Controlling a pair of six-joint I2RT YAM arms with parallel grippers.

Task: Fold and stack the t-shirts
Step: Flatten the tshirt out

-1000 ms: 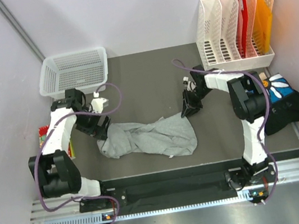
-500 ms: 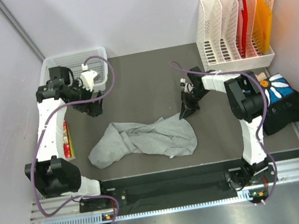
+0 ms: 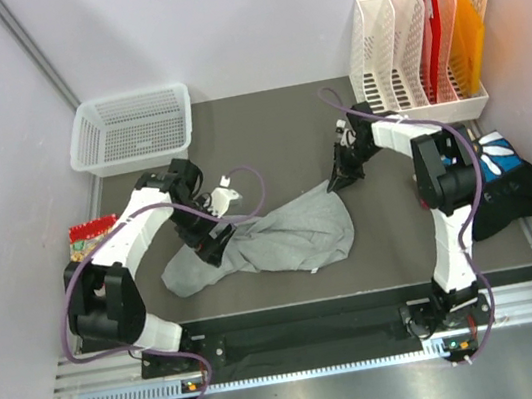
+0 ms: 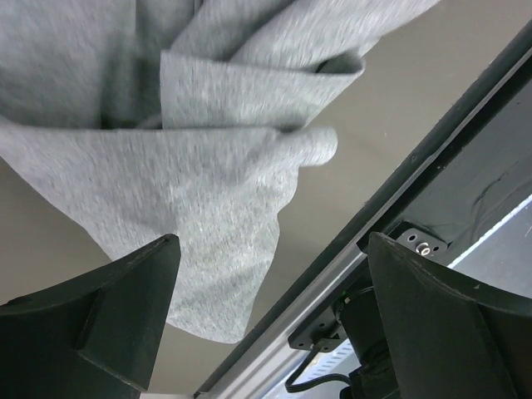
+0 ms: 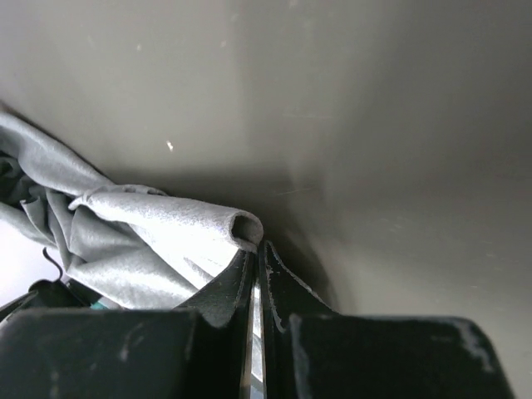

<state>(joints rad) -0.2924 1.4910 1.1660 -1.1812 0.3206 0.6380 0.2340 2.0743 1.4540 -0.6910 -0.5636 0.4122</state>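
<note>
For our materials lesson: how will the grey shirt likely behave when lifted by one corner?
Probably floppy: the shirt lies in soft folds. Likely to trail: only its corner peaks at the right gripper. Seemingly light: thin cloth.

A white basket [image 3: 128, 97] sits back-left, a file rack [image 3: 382, 51] back-right, a colourful packet [image 3: 86, 238] left.

Soft matt cloth t-shirt [image 3: 292, 238]

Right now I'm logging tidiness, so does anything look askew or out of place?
The grey t-shirt lies bunched and twisted mid-table, not flat, with one edge pinched in the right claw. A black flower-print bag sits at the far right.
</note>
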